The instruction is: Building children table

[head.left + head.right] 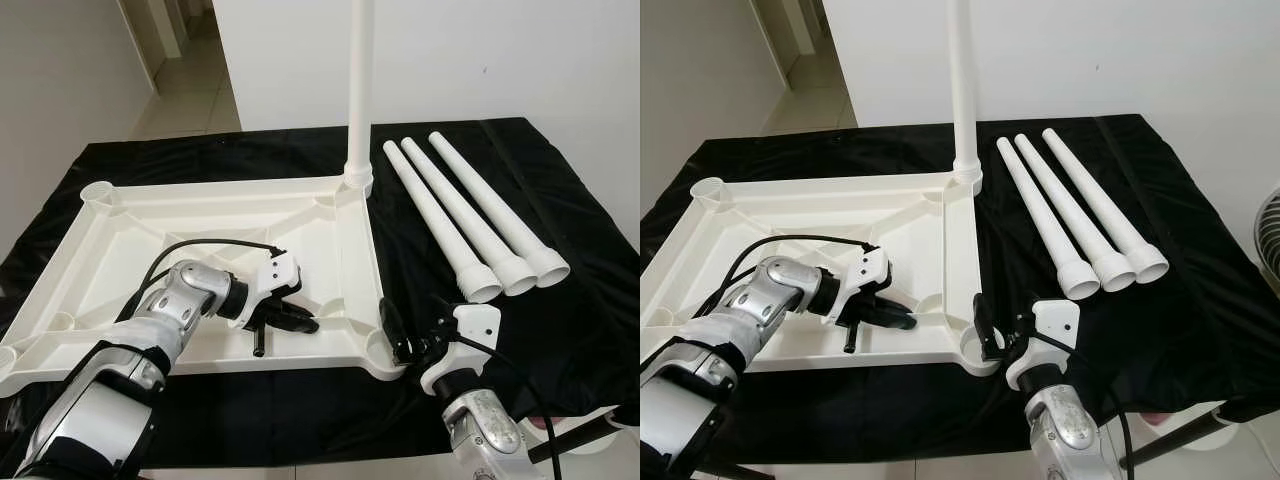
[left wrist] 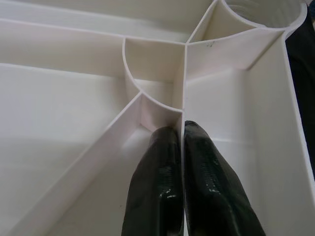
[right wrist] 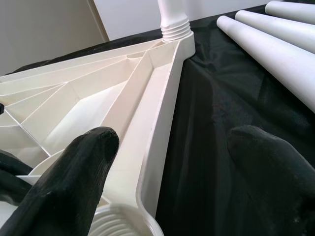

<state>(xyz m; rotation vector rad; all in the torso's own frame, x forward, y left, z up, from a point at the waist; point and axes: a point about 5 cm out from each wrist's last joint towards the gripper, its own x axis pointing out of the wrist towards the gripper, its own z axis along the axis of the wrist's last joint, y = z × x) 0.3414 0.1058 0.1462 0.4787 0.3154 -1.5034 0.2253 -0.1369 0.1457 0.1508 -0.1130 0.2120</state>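
We stand at a worktop [image 1: 560, 330] draped in black cloth, with a white wall behind it and pale floor tiles running off to the far left. On the cloth lies the white plastic tabletop [image 1: 150, 215], upside down, its ribs and corner sockets facing up.

Our left tool [image 1: 285, 318] is inside the tabletop near its front right corner, fingers [image 2: 162, 187] pressed together on a thin upright rib, as the left wrist view shows. The left arm [image 1: 130, 360] reaches in from the near left, bent at the elbow, a black cable looping above the wrist.

Our right tool [image 1: 985, 338] is at the front right corner socket [image 3: 123, 223], fingers spread wide: one finger [image 3: 74, 172] lies over the tabletop's edge by the socket, the other [image 3: 275, 162] hangs over the black cloth. It grips nothing. The right arm [image 1: 485, 420] rises from the near edge, just right of the tabletop.

One white leg [image 1: 359, 80] stands upright, screwed into the far right corner. Three loose legs [image 1: 470, 215] lie side by side on the cloth to the right, wide ends toward us.
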